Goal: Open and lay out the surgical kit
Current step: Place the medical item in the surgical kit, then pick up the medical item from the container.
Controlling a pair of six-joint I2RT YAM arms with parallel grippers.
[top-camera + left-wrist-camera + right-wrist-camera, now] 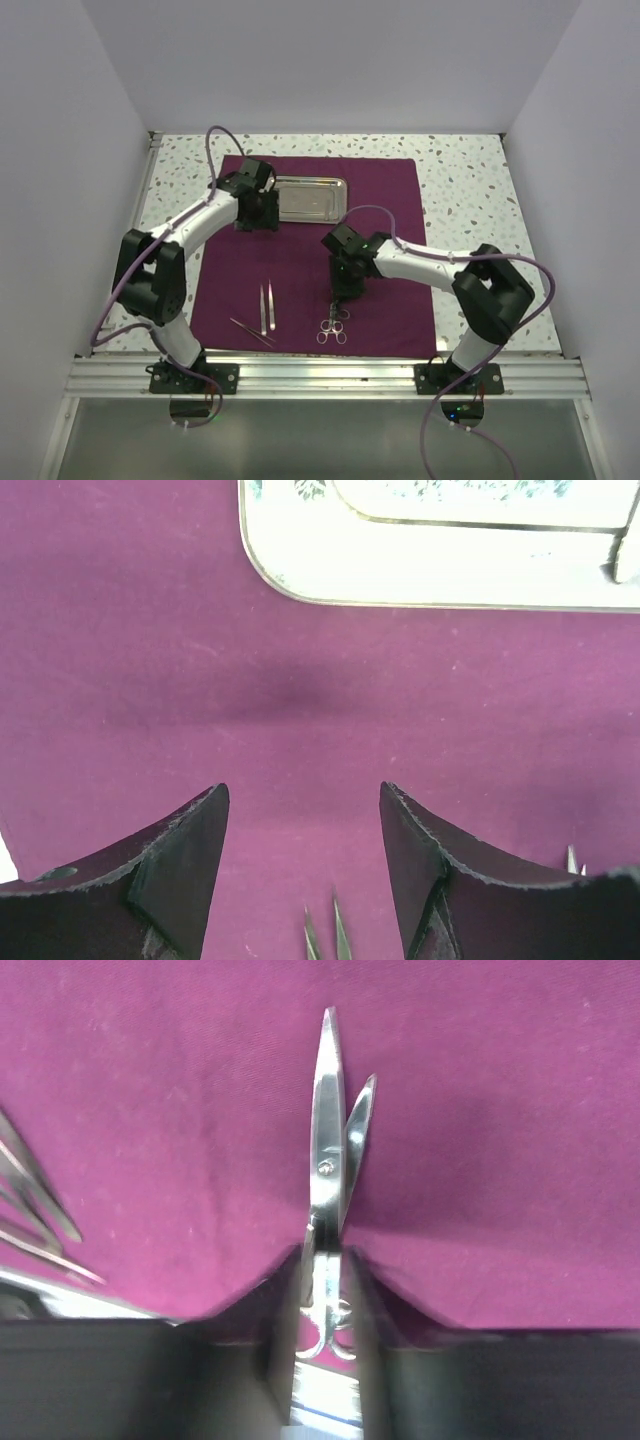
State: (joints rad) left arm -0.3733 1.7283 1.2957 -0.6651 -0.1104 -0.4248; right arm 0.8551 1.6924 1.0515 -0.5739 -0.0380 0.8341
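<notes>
The cloth wrap (300, 270) is seen spread flat on the worktop (470, 180), with the steel tray (310, 199) at its far edge and the tweezers (266, 308) laid near the front. The scissors (326, 1160) are being released onto the cloth by the right end effector (325, 1290), blades slightly parted. The left end effector (303, 810) is held wide apart and empty over bare cloth, just short of the tray. For a clean placement, the scissors should be left flat, kept well clear of the tweezers, and released only once cloth contact is made.
</notes>
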